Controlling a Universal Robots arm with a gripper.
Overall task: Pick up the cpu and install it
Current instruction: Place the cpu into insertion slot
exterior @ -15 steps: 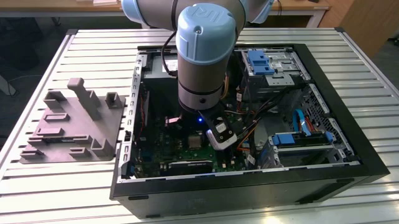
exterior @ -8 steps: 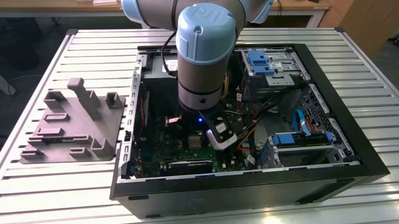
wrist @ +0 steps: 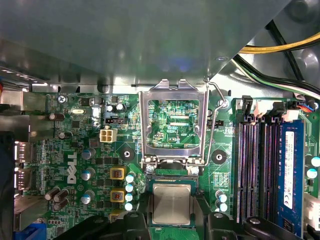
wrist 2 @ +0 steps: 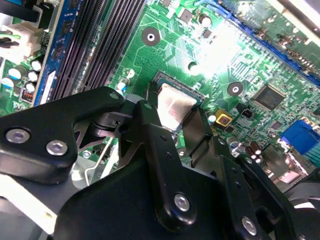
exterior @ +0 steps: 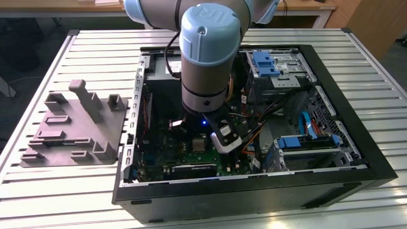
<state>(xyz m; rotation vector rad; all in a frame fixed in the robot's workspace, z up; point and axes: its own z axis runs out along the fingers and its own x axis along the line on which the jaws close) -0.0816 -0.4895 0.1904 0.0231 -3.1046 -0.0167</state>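
The cpu (wrist: 171, 204), a small square chip with a pale silvery top, lies level in the motherboard socket (wrist: 171, 176) inside the open computer case. In both wrist views my gripper (wrist: 172, 220) straddles it, one black finger (wrist 2: 150, 125) against each of two opposite sides, so it is shut on the chip (wrist 2: 175, 106). The socket's metal lid (wrist: 172, 122) stands flipped open, its lever (wrist: 216, 115) raised beside it. In the exterior view the arm reaches straight down into the case, with the gripper (exterior: 210, 141) low over the green board (exterior: 184, 150).
The black case (exterior: 254, 183) walls in the work area. Memory slots (wrist: 260, 165) run beside the socket, and capacitors (wrist: 129, 192) stand close on its other side. Cables (exterior: 267, 112) and blue drive bays (exterior: 305, 142) fill the exterior view's right. A grey plastic fixture (exterior: 73, 129) sits on the table at the exterior view's left.
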